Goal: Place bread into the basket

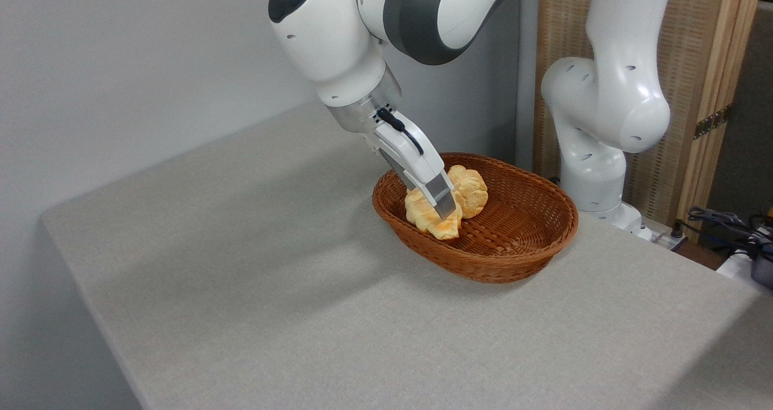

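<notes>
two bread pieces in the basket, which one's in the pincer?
The elongated croissant-like bread at the basket's left end; the pincer is open around it. The rounder knobbly bun sits just behind it, partly hidden and ungripped.

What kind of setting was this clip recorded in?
Probably a robotics lab or test room: a robot arm mounted beside a bare grey table, loose cables at the right, and a plain wall with a wooden screen behind.
</notes>
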